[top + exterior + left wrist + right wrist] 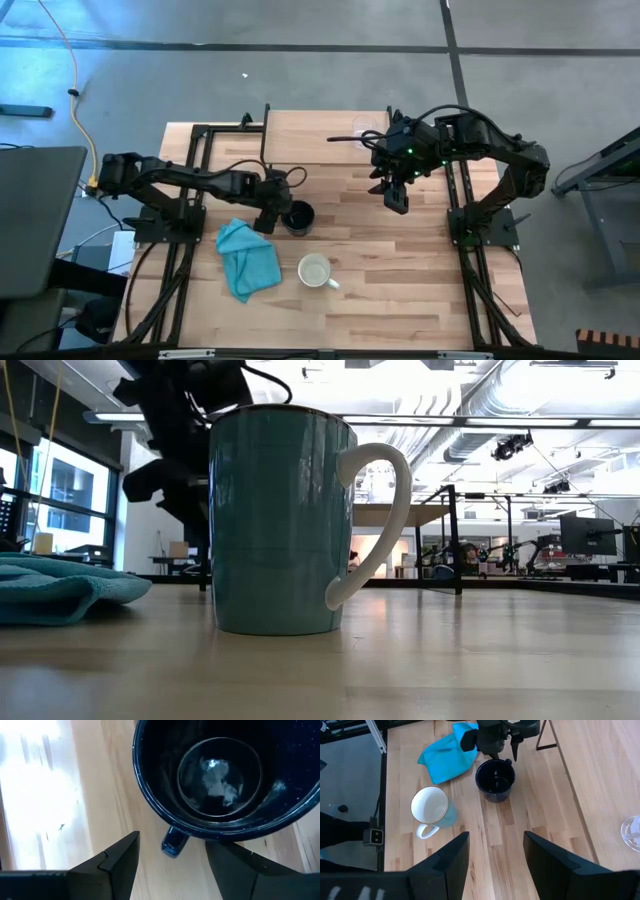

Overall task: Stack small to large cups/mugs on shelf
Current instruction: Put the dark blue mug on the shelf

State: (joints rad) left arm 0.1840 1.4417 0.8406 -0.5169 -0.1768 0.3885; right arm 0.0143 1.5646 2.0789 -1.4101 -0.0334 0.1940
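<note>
Teal-sided mug [275, 520] nearest, cloth [247, 258] beside, left gripper [272, 213] over black mug [298, 216], both jaws open.

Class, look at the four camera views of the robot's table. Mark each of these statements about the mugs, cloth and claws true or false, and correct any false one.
1. The dark mug lies on its side. False: it stands upright.
2. The teal cloth lies on the tabletop beside the white-lined mug. True.
3. The left claw is open above the dark mug. True.
4. The right claw grips the clear glass cup. False: it is open and empty.
</note>
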